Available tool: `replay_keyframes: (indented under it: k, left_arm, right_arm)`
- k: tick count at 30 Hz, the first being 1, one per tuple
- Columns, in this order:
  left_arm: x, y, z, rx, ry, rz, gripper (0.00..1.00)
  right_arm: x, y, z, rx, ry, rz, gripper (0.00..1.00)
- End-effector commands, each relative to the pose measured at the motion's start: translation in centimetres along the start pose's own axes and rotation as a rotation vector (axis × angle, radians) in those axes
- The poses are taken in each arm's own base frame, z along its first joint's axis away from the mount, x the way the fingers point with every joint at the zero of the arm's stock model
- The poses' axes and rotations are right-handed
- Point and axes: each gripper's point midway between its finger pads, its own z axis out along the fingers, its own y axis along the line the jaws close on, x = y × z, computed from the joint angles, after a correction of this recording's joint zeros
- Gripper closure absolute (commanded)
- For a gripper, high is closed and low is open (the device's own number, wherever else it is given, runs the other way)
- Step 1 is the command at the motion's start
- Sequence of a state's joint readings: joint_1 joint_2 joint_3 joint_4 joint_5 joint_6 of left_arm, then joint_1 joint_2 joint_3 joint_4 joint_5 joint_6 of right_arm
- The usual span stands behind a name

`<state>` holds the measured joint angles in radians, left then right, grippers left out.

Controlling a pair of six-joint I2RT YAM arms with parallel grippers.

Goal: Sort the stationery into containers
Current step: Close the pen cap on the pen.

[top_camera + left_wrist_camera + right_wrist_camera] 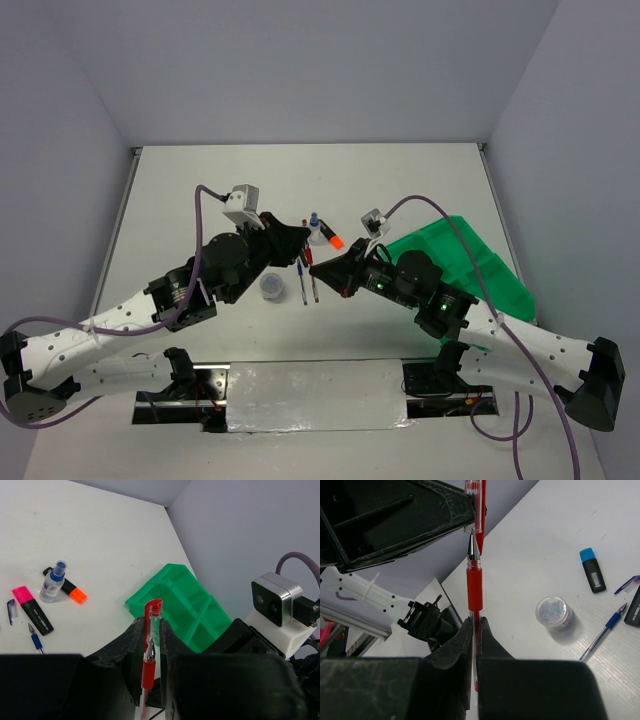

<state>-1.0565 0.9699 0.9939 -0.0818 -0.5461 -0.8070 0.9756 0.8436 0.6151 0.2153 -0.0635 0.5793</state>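
Pinching red pen (474, 587) over mid-table: left gripper (152, 630), narrowed onto cap end, and right gripper (474, 627), closed tight on barrel. On table nearby: blue pen (602, 635), round tub (552, 612), blue highlighter (592, 570); green tray (495, 270) off right.

L fingers (133, 652) & R fingers (456, 647) tip-to-tip, both clamped on red pen (474, 587).

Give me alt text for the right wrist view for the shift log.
The right gripper is shut on a red pen running up mid-frame; its bare tip sits at the mouth of its cap, held by the left gripper at top left. On the white table behind lie a round tub, a blue-capped highlighter and a blue pen.
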Motion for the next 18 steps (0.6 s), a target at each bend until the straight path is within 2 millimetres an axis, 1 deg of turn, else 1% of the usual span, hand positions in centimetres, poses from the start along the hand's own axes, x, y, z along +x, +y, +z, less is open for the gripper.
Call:
replay_keyframes:
  k: [1, 8, 12, 13, 16, 18]
  left_arm:
    - [-1.3, -1.1, -0.5, 0.048, -0.043, -0.016, 1.0]
    - [-1.4, -1.1, -0.6, 0.058, -0.043, -0.013, 1.0]
    - [-0.6, -1.0, -0.5, 0.068, -0.024, 0.006, 1.0]
    - [-1.0, -1.6, -0.5, 0.097, -0.039, -0.002, 1.0]
    - [-0.5, -1.8, -0.5, 0.115, -0.028, 0.004, 1.0]
    - [-0.5, -2.0, -0.5, 0.13, -0.031, 0.011, 1.0]
  right_arm:
    - [-2.2, 1.4, 0.1, -0.022, -0.053, -0.005, 1.0]
    - [-2.6, 1.4, 0.1, -0.012, -0.06, -0.01, 1.0]
    - [-3.0, 1.6, 0.2, -0.011, -0.065, -0.007, 1.0]
    - [-3.2, 1.8, 0.2, -0.016, -0.067, -0.005, 1.0]
    - [-3.5, 2.3, 0.2, -0.031, -0.064, -0.003, 1.0]
    - [-3.6, 2.3, 0.2, -0.027, -0.063, -0.004, 1.0]
